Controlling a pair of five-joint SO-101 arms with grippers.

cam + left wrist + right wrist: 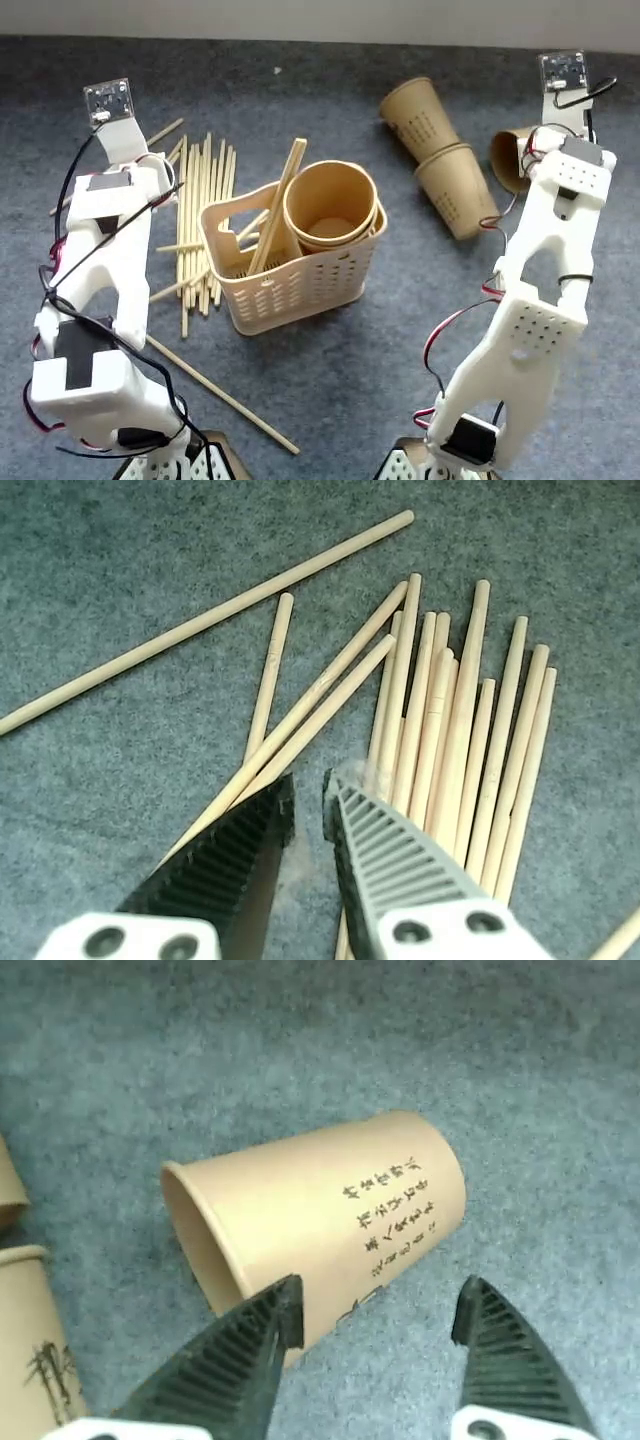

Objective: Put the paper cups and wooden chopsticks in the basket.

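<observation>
Cup pick-up is judged in hand: right gripper (375, 1310) is held wide open over a lying paper cup (320, 1210), apart from the basket (300, 285). Descent and closure are needed. Left gripper (308, 800), narrowly parted and seemingly empty, is set over loose chopsticks (450, 720).

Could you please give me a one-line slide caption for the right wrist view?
Open right hand poised over a paper cup lying on its side on grey carpet.

Soft, even light from above leaves only faint shadows beside the basket (300, 285).

unreadable vertical print on paper cup (310, 1210)
</observation>
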